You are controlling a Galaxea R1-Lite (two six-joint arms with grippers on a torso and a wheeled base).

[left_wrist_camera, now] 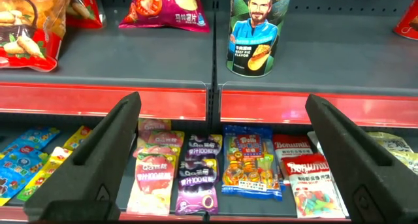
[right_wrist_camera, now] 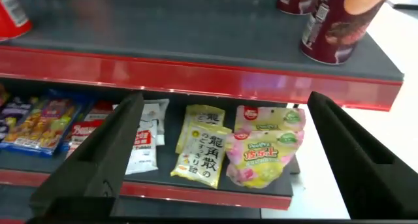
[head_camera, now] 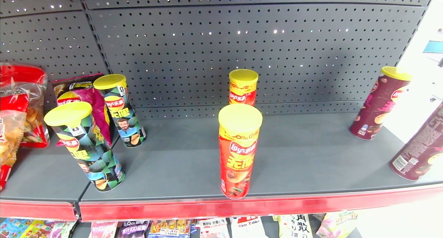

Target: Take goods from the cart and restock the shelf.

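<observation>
Directly ahead, a red cylindrical chip can with a yellow lid (head_camera: 238,151) stands upright at the front edge of the grey metal shelf (head_camera: 304,155). The left gripper (left_wrist_camera: 222,103) and right gripper (right_wrist_camera: 225,100) both have fingers spread wide, holding nothing, facing colourful snack packets (left_wrist_camera: 248,162) on the lower tier.

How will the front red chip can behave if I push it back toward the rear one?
The front red can is tall and narrow on a small base, so a push near its yellow lid would likely tip it; push low. Being round, it would probably roll if it fell, and it stands close to the shelf edge.
</observation>
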